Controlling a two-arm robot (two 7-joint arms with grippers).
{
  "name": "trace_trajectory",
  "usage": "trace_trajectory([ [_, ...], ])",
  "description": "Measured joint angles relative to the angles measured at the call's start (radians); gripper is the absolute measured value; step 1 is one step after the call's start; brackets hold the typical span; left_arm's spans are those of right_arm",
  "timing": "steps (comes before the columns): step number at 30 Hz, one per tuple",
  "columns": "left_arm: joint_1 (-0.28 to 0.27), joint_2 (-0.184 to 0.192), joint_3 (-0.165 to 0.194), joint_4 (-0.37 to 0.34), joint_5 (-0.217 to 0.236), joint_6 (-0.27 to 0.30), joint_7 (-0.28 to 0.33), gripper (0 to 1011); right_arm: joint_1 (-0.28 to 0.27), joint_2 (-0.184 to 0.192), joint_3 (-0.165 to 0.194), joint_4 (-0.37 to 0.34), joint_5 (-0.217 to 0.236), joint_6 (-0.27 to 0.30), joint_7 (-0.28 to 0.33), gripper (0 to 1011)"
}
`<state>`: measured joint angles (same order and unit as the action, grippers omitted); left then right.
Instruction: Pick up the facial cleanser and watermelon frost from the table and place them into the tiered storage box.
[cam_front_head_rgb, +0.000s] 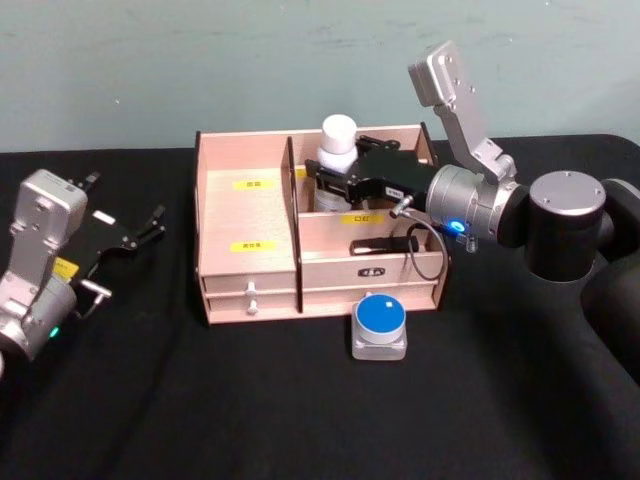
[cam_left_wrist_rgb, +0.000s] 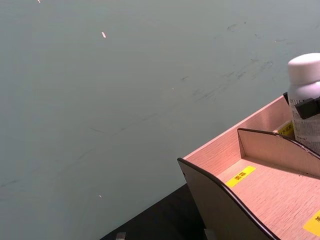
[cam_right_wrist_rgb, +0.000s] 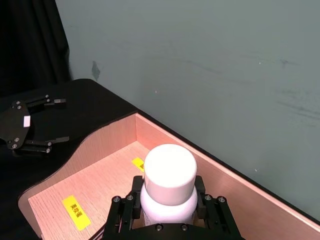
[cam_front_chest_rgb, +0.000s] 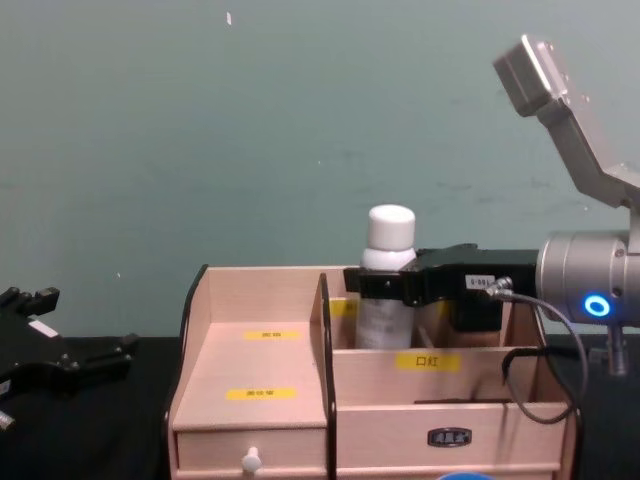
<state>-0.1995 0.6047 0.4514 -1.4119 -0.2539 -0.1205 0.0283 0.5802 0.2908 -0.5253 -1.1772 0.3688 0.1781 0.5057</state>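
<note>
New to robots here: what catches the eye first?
The right tool grips a white-capped pale bottle upright in the rear compartment of the pale wooden stepped storage box. A grey square jar with a round blue lid sits on the black table before it. The left tool rests open at far left.

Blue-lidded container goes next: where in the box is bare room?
In the tiered storage box, the stepped tiers left of the divider lie bare. The back-right compartment is crowded: the right gripper clamps the white-capped bottle there. The left gripper idles beside the box.
</note>
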Motion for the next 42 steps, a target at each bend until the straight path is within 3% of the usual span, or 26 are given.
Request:
trace_trajectory([
  [12,0.0,0.0,0.0,0.0,0.0,0.0,0.0,1010,0.0,0.0,0.0,0.001,0.0,0.001,0.002,603],
  [26,0.0,0.0,0.0,0.0,0.0,0.0,0.0,1010,-0.002,0.001,0.003,-0.003,0.003,0.002,0.0,985],
  [31,0.0,0.0,0.0,0.0,0.0,0.0,0.0,1010,-0.007,0.006,0.009,-0.021,0.007,0.005,-0.003,1002],
  [39,0.0,0.0,0.0,0.0,0.0,0.0,0.0,1010,-0.038,0.045,0.029,-0.137,0.031,0.074,-0.018,1002],
  [42,0.0,0.0,0.0,0.0,0.0,0.0,0.0,1009,-0.074,0.073,0.048,-0.223,0.061,0.121,-0.03,1002],
])
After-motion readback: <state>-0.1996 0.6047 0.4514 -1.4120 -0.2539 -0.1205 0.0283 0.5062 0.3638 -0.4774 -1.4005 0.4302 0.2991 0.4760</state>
